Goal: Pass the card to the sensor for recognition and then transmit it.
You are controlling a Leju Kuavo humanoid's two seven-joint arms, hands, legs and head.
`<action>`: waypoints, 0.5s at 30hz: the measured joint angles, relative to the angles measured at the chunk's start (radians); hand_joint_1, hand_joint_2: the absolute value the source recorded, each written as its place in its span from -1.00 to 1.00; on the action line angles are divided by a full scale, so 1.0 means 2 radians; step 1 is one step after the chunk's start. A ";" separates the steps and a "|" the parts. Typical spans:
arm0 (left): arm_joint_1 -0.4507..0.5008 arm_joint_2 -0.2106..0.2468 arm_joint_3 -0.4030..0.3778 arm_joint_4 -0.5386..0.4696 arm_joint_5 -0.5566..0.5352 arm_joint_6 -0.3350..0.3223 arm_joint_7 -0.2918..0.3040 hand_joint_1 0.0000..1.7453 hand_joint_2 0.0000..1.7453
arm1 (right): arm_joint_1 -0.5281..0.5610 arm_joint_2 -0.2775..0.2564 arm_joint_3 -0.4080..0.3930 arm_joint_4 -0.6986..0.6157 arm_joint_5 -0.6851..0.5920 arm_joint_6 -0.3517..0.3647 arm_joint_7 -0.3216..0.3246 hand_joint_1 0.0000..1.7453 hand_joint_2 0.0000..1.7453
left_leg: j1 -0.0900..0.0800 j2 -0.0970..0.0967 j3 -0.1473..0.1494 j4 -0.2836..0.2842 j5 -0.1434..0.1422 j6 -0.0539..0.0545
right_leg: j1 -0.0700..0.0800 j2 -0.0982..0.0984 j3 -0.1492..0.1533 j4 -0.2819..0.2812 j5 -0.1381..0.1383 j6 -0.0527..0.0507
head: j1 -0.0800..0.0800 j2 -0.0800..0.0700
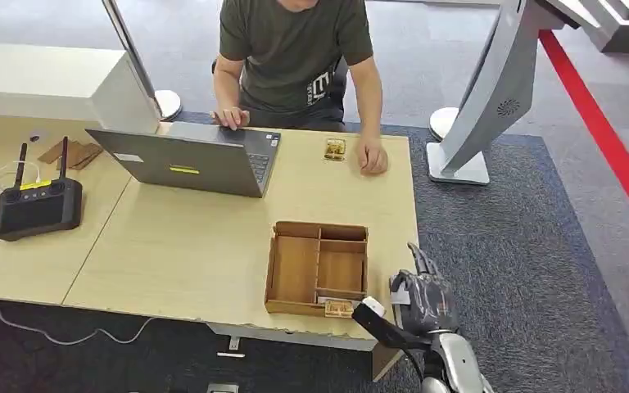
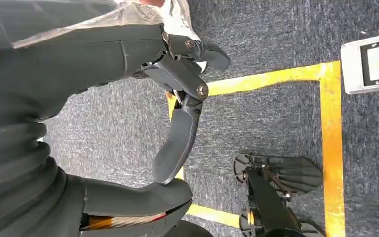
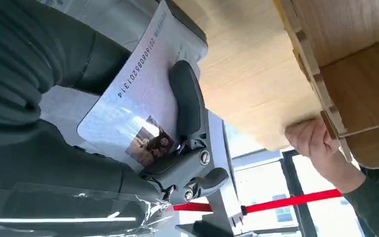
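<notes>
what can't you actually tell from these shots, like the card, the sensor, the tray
- Card: in the right wrist view the right hand holds it, a finger covering part of its face; the finer print is too small to read.
- Small wooden block by the person's hand: head view, too small to say whether it is the sensor.
- Wooden tray: the item at its near edge is too small to identify.

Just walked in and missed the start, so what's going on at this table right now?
The robot's right hand holds a card at the table's near edge, beside the wooden tray. The small sensor sits across the table, next to the resting hand of a seated person using a laptop. The card hasn't reached the sensor yet. The left hand hangs over the floor, holding nothing.
</notes>
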 joint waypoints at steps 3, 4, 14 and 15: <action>0.000 0.000 0.000 0.000 0.000 0.000 0.000 -1.00 1.00 | 0.006 -0.003 -0.008 -0.029 0.008 0.009 0.014 1.00 1.00 | 0.000 0.000 0.000 0.000 0.000 0.000 | 0.000 0.000 0.000 0.000 0.000 0.000 | 0.000 0.000; 0.000 0.000 0.000 0.000 0.000 -0.001 -0.001 -1.00 1.00 | 0.008 -0.006 -0.010 -0.042 0.008 0.017 0.021 1.00 1.00 | 0.000 0.000 0.000 0.000 0.000 0.000 | 0.000 0.000 0.000 0.000 0.000 0.000 | 0.000 0.000; 0.000 0.000 0.000 0.000 -0.018 -0.009 -0.002 -1.00 1.00 | -0.005 -0.021 -0.025 -0.122 -0.001 0.053 0.047 1.00 1.00 | 0.000 0.000 0.000 0.000 0.000 0.000 | 0.000 0.000 0.000 0.000 0.000 0.000 | 0.000 0.000; 0.000 0.000 0.000 0.000 -0.019 -0.009 -0.002 -1.00 1.00 | -0.009 -0.021 -0.025 -0.125 -0.002 0.054 0.048 1.00 1.00 | 0.000 0.000 0.000 0.000 0.000 0.000 | 0.000 0.000 0.000 0.000 0.000 0.000 | 0.000 0.000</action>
